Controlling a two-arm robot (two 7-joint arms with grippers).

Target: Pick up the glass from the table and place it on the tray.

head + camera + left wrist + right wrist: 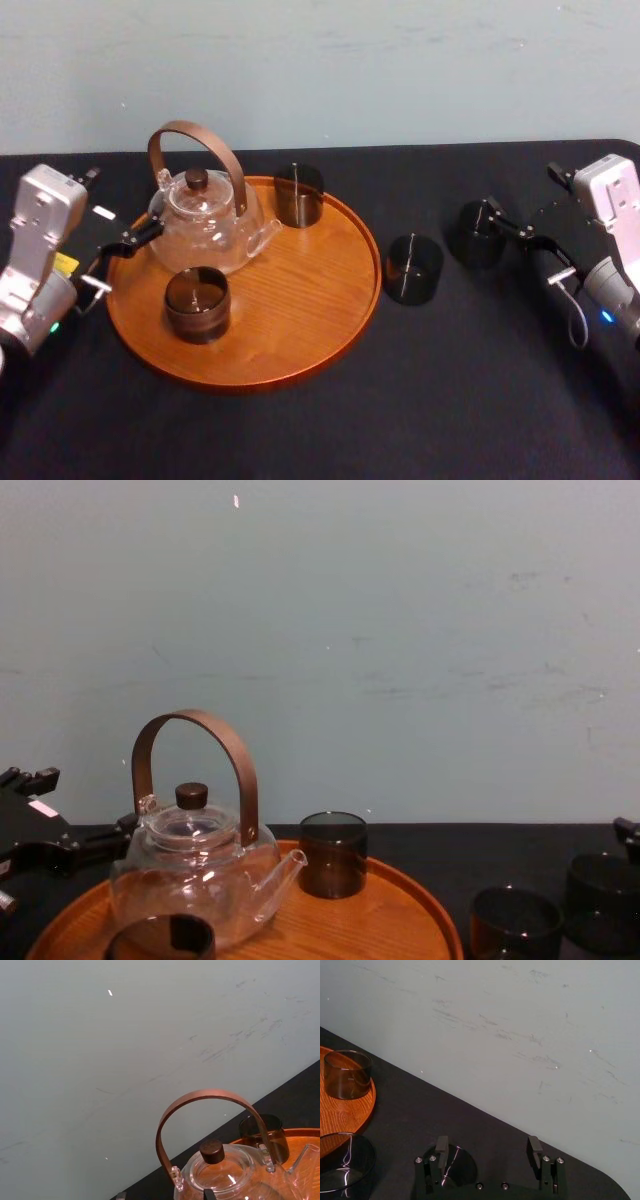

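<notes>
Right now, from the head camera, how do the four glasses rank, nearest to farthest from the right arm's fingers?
1. Outer table glass, by the fingers of the right gripper.
2. Inner table glass, beside the tray's right rim.
3. Back tray glass, far rim.
4. Front tray glass, toward the left gripper.

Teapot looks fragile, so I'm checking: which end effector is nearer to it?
Left. The left end effector is right beside the teapot, at the tray edge; the right end effector is far across the table, by a glass.
</notes>
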